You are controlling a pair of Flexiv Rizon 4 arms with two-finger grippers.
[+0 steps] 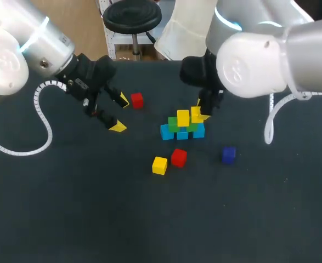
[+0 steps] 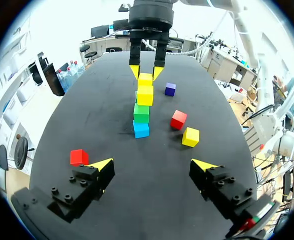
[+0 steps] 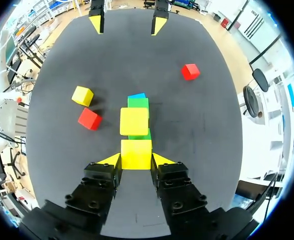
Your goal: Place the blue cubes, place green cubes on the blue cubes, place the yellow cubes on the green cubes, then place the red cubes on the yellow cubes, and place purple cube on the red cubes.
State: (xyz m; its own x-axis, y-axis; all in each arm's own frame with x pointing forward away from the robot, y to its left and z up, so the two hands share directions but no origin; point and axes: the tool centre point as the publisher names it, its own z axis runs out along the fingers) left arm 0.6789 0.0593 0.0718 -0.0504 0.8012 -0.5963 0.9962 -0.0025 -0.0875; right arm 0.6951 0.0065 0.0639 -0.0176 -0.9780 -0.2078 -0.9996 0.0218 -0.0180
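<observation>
left gripper (image 1: 119, 113): wide open and empty, hovers over the matte black table (image 1: 67, 208), well apart from the stack.
lone red cube (image 1: 137, 100): small solid bright-red cube on the table, just beside one left fingertip.
loose yellow cube (image 1: 159, 165): small solid yellow cube in front of the stack, close to the second red cube (image 1: 178, 157); cannot tell if they touch.
stack: blue base cubes (image 1: 167, 132) in a row, green cubes (image 1: 173, 123) on them, seated yellow cube (image 1: 183, 118) on top.
right gripper (image 3: 136, 161): fingers pressed on both sides of the held yellow cube (image 3: 136, 151), just beside the seated one and over green.
purple cube (image 1: 229, 154): dark, alone, right of the stack.
step: likely seating a second yellow.
how: lower straight and keep edges square with the neighbour. Let go only once it rests flat, then lift clear vertically. A sideways nudge could topple the layer.
</observation>
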